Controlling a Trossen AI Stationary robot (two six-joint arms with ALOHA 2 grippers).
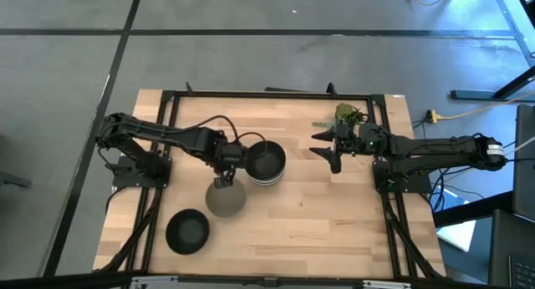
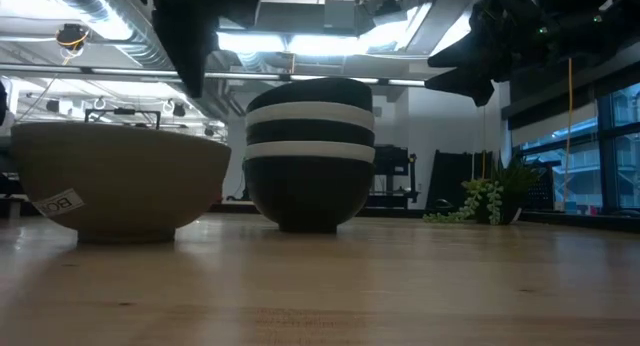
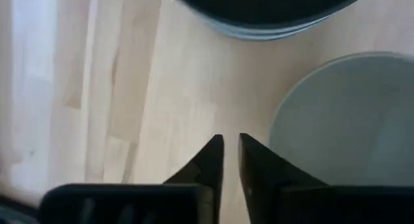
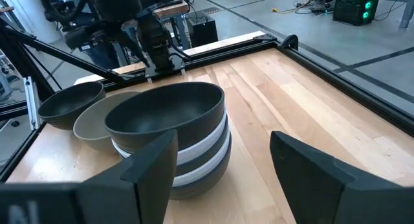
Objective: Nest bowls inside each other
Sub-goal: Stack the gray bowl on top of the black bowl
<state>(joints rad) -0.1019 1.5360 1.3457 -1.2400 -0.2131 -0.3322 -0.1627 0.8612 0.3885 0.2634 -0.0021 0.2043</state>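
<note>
A stack of several black and white bowls (image 1: 266,164) (image 2: 308,151) (image 4: 171,133) stands mid-table on its bottom black bowl. A grey-green bowl (image 1: 226,199) (image 2: 115,181) (image 3: 349,114) sits upright just near-left of it. A lone black bowl (image 1: 186,231) (image 4: 68,104) rests nearer the near-left corner. My left gripper (image 1: 221,182) (image 2: 195,86) (image 3: 231,146) hangs shut, pointing down, just above the grey-green bowl's far-left rim, clear of it. My right gripper (image 1: 328,151) (image 4: 223,140) is open and raised to the right of the stack, facing it.
A small green plant sprig (image 1: 347,115) (image 2: 490,201) lies at the far right, behind the right arm. A black frame (image 1: 267,94) runs round the wooden table. Bare wood (image 1: 326,230) lies right of and nearer than the stack.
</note>
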